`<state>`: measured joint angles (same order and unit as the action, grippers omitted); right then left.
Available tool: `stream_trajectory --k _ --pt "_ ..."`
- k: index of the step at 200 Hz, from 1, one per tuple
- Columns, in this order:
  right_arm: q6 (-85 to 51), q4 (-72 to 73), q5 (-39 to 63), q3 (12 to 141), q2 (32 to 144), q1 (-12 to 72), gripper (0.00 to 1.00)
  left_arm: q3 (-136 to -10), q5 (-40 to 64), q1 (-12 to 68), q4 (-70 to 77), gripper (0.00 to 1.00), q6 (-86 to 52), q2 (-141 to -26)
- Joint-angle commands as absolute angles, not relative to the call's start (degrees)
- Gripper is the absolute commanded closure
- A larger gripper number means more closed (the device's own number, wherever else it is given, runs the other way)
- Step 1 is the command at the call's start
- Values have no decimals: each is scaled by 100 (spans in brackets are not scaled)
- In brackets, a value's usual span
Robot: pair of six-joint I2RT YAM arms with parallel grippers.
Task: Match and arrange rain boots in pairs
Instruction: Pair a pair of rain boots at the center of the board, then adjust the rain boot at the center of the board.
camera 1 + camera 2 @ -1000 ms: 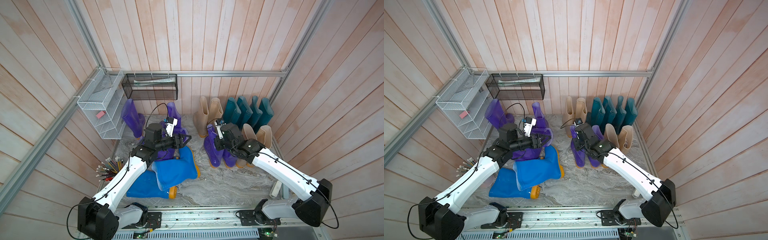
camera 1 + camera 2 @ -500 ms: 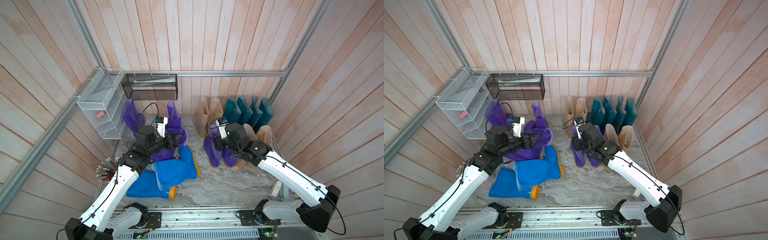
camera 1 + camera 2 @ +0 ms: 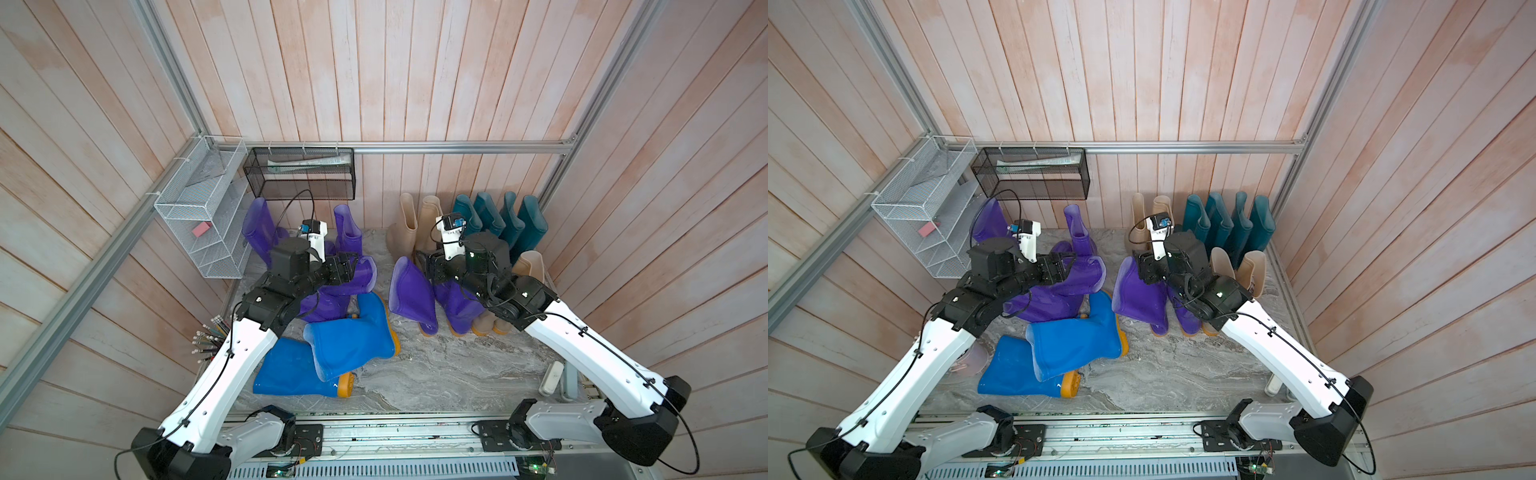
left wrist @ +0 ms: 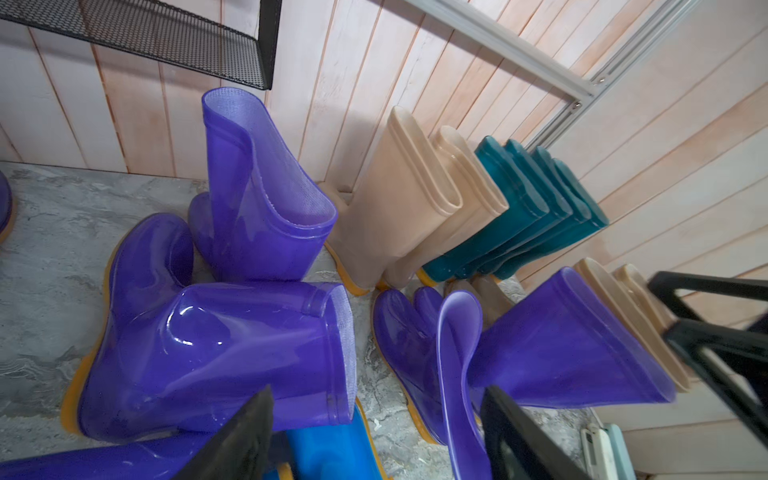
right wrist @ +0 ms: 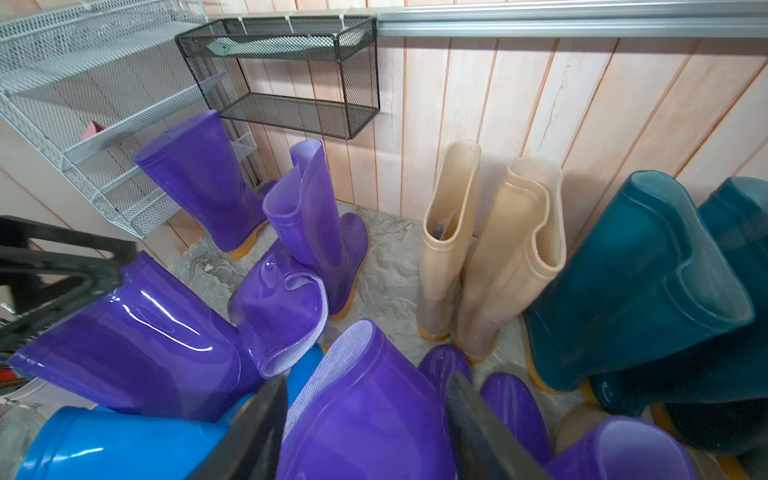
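Covering the ground: grey marbled slab (image 3: 449,365) with wavy veins.
Walls: pale planks (image 3: 374,75) on three sides; aluminium rail (image 3: 457,146) across 12.
Shelving: black basket (image 3: 299,174) at 11, white rack (image 3: 195,224) at 10.
Teal boots (image 3: 498,220): four upright in a row at 1, against the wall.
Beige boots (image 3: 409,226): one pair upright at 12, another at 2.
Purple boots (image 3: 455,303): two standing at centre, others standing and toppled at 10.
Blue boots (image 3: 349,340): two lying overlapped at 7.
Left gripper (image 3: 348,266): jaws spread above a toppled purple boot (image 4: 208,349).
Right gripper (image 3: 426,270): jaws spread above a leaning purple boot (image 5: 365,415).
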<state>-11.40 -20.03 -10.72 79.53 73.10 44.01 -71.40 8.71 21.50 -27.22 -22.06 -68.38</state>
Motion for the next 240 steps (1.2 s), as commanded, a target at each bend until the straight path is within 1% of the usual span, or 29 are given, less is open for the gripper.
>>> stream_trajectory --k 1,37,70,112,144,167,193,202,216,240 --pt "-1212 -1542 -845 7825 7340 4447 38 -7431 790 2074 -2551 18 -2117 -7455" --pt "-1257 -1525 -801 7547 7122 4447 36 -8191 810 1882 -2581 16 -2102 -8401" --pt "-1331 -1512 -778 7207 6983 4450 36 -8289 759 1801 -2610 17 -2100 -8592" --pt "-1436 -1501 -770 7093 7254 4543 34 -7965 800 1856 -2804 17 -2013 -8307" --pt "-1474 -1357 -995 7031 7478 4910 33 -7601 89 2043 -3361 17 -1737 -7773" --pt "-1538 -1216 -948 7013 7791 5132 32 -7372 -148 2141 -3669 17 -1677 -7359" --pt "-1635 -1039 -911 7036 8048 5247 32 -7158 -865 2026 -3842 13 -1691 -6973" --pt "-1635 -965 -989 7018 8068 5254 32 -7150 -717 1792 -3651 12 -1694 -6915" --pt "-1603 -906 -1235 7005 8061 5247 32 -7257 10 1503 -3283 12 -1758 -7055" --pt "-1560 -981 -1523 6981 7986 5149 30 -8003 651 1493 -3110 9 -1672 -8011"
